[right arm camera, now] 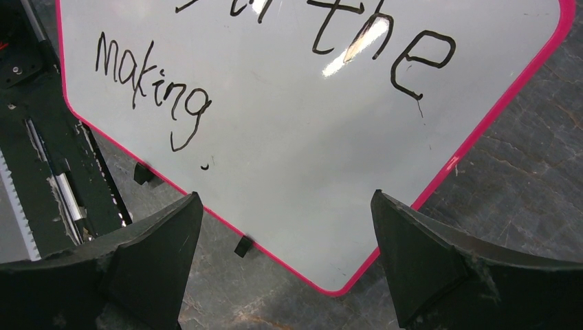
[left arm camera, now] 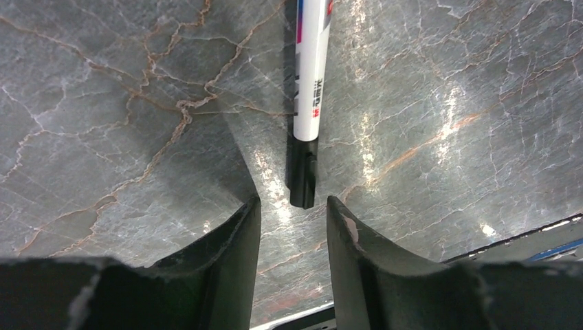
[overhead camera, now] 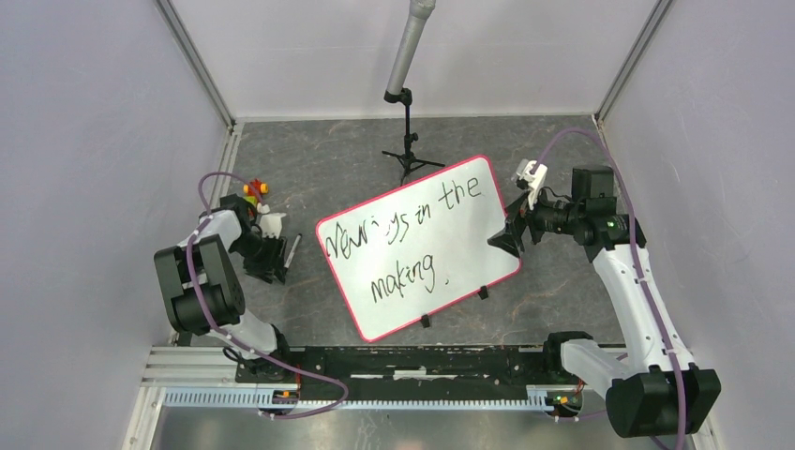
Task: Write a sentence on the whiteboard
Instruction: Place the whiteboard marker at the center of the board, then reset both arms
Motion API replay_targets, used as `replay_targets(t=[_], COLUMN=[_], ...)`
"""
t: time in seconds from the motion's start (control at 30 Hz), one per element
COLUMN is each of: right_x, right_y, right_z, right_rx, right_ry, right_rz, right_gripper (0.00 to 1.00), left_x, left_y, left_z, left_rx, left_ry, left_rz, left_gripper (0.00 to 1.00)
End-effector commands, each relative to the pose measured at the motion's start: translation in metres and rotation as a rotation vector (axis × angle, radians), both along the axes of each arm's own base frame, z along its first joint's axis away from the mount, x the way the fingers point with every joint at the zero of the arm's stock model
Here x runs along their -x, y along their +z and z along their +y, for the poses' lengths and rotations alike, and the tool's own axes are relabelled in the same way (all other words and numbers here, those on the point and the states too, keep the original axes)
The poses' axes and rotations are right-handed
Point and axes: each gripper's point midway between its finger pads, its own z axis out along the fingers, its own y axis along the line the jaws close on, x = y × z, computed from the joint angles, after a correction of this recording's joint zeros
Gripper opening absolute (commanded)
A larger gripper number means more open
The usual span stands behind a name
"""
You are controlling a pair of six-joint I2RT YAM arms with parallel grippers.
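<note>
Across the middle of the grey marbled table [overhead camera: 319, 159] lies the whiteboard [overhead camera: 473, 248], flat, pink-rimmed, its long edges rising toward two o'clock in the overhead view. On it the sentence [overhead camera: 401, 225] runs in two slanted black lines. The upper line ends in "in the" and the lower reads "making" with a dot after it. The first word is too scrawled to read.

At twelve o'clock from the board a small black tripod [overhead camera: 410, 155] stands on the table, carrying a grey tube.

At three o'clock the right gripper [right arm camera: 285, 206] hangs well above the board's right edge, its fingers spread wide and holding nothing.

At nine o'clock, apart from the board, the left gripper [left arm camera: 292, 203] points down at the table, its fingers parted.

A white marker [left arm camera: 307, 82] with a black cap lies on the stone. Its capped end sits just at the gap between those fingertips, and neither finger visibly touches it.

Two small black clips [overhead camera: 425, 321] [overhead camera: 484, 292] sit along the board's five o'clock edge.
</note>
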Motion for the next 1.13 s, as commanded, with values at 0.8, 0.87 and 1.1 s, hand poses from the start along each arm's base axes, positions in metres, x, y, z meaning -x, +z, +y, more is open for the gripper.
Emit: replay_targets(t=[0.8, 0.87, 1.1], right_x=[-0.079, -0.082, -0.082], right_y=[0.051, 0.044, 0.020], right_z=[-0.134, -0.147, -0.162], right_rx=[0.037, 0.038, 0.065], right_ry=[-0.343, -0.364, -0.393], right_rz=[-0.141, -0.115, -0.054], right_gripper=[0.98, 0.98, 0.98], left_x=[-0.128, -0.129, -0.126], left_y=[0.238, 0.239, 0.234], left_z=[-0.011, -0.012, -0.013], left_rx=[0.117, 0.127, 0.136], left_ry=[0.137, 0.168, 0.227], left_rz=[-0.652, -0.680, -0.693], left_gripper=[1.00, 1.00, 1.00])
